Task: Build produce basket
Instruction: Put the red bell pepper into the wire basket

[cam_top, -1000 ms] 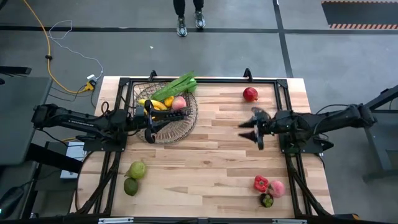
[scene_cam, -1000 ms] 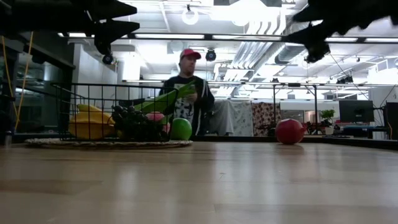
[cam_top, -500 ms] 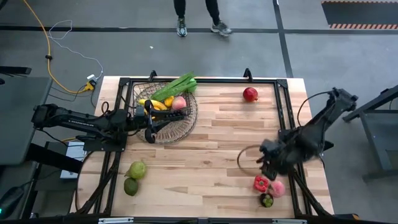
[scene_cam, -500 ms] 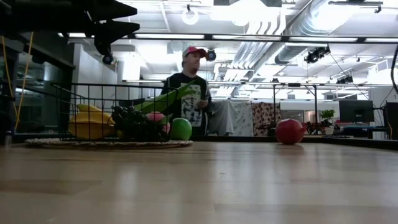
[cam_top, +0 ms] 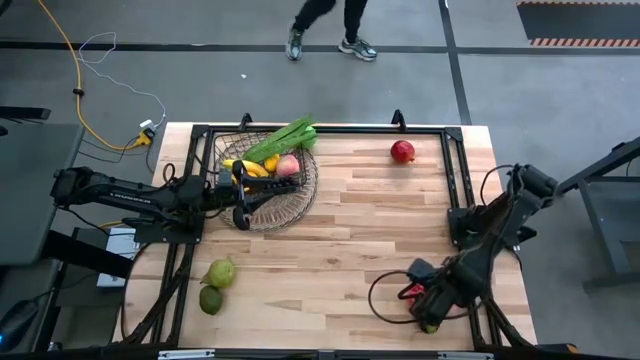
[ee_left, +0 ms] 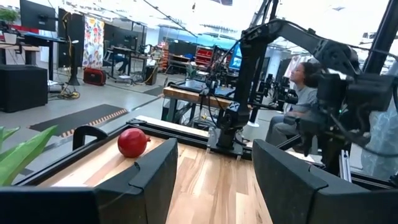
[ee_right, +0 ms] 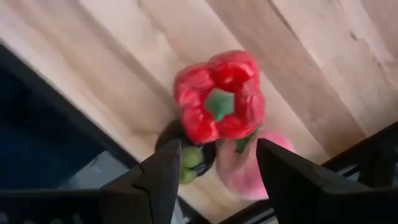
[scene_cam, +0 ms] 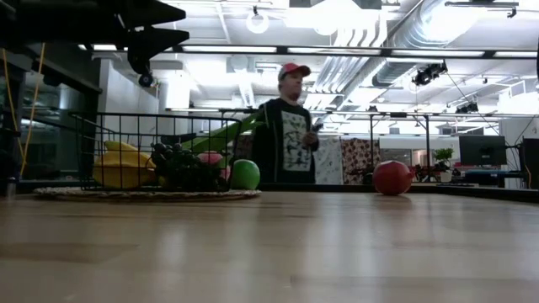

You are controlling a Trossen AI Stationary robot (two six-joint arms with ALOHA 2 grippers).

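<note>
Step in hand, as judged: pick-up of the next piece of produce. The right gripper hangs over the near right corner of the counter, jaws released and spread. In the right wrist view, a red bell pepper sits directly ahead of the gap between the jaws, with a pink fruit and a dark green-tipped piece just on the near side of it, all touching or nearly so.

The left gripper waits over the basket, jaws spread apart and empty. The basket already holds bananas, leafy stalks and a pinkish fruit.

Next move calls for descending onto the pepper alone without nudging its neighbours.

Hard to make out: from above, the right arm covers most of the cluster. A pomegranate and two green fruits lie well apart, unloaded.
</note>
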